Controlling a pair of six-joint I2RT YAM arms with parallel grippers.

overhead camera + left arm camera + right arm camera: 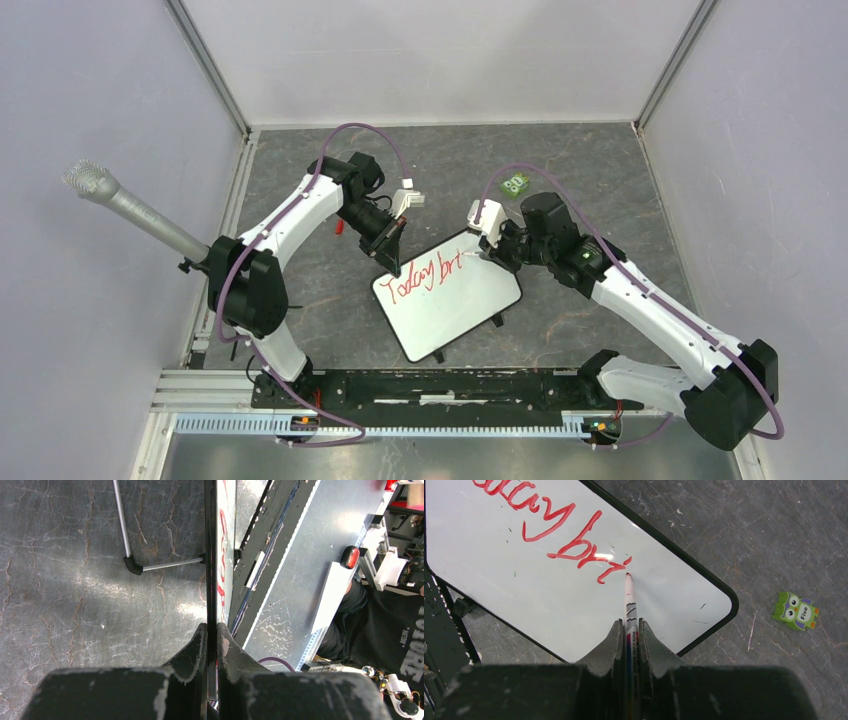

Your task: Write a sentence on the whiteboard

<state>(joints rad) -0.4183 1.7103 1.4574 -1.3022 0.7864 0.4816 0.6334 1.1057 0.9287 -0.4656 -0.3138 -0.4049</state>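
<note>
**Base:** Status?

**Me:** Whiteboard (455, 305) sits mid-way across the bench (325, 335). My left hand (212, 642) is clenched on its rim at the 11 o'clock corner. The right hand (629, 635) grasps the marker (629, 597), tip at the board just past "bri" of the sentence (566, 555).

**Base:** Risks?

**Me:** If I press too hard, the board may pivot in the left grip and smear the strokes. The marker could slip back between the fingers. The line climbs toward 2 o'clock, so I may run out of board.

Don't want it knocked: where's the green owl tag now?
In the top view the green owl tag lies on the table, right of centre, beyond the whiteboard's far corner and clear of it.
</note>
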